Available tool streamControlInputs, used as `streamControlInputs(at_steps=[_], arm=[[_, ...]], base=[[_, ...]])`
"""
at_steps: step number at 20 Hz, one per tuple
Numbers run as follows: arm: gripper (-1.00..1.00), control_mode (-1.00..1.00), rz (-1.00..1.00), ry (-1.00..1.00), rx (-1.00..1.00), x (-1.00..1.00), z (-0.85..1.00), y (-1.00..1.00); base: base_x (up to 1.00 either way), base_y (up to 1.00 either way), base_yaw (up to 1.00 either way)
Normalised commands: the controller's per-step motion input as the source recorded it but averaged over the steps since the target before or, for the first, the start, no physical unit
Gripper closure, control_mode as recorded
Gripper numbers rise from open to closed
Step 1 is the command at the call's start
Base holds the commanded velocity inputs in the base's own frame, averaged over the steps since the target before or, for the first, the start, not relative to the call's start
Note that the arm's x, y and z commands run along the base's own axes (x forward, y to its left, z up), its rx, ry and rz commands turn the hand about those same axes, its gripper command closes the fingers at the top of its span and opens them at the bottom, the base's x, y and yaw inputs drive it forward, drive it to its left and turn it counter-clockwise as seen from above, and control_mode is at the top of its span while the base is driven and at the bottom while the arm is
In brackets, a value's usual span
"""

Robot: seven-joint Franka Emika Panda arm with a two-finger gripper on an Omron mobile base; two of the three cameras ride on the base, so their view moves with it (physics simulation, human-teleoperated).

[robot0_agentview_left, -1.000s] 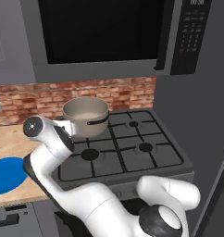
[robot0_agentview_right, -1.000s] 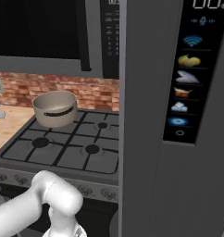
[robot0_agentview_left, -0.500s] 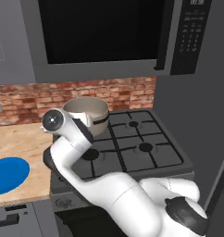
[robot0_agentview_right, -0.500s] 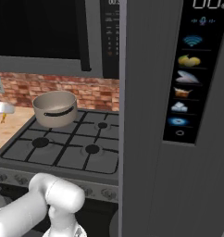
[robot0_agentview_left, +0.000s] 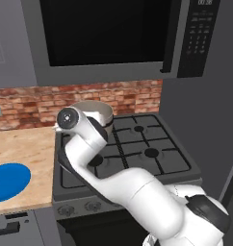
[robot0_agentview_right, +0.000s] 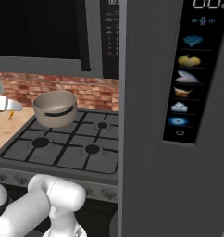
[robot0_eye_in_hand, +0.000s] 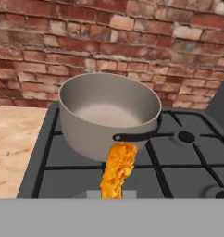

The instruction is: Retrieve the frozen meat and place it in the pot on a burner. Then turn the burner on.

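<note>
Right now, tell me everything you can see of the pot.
The pot is round, straight-sided, beige-grey metal, upright and empty. A dark curved handle sits on its near wall. It stands on the back-left burner of the stove, in front of the brick wall. The frozen meat is short of its rim, not touching it.

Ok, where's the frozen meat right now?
In the hand view the frozen meat hangs from the shut gripper, low and centre, in front of the pot near its dark handle, over the stove grate.
</note>
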Motion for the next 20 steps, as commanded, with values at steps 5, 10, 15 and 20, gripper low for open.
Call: streamControlInputs(at_steps=[5, 10, 15, 20], arm=[[1.00, -1.00, -0.04, -0.01, 0.00, 0.05, 0.05, -0.12], [1.00, -1.00, -0.08, 0.00, 0.01, 0.13, 0.00, -0.05], [1.00, -1.00, -0.05, 0.00, 0.05, 0.26, 0.00, -0.14], [1.00, -1.00, 0.00, 0.00, 0.02, 0.29, 0.00, -0.24]], base=[[0.00, 0.00, 0.00], [0.00, 0.00, 0.00], [0.00, 0.00, 0.00], [0.00, 0.00, 0.00]])
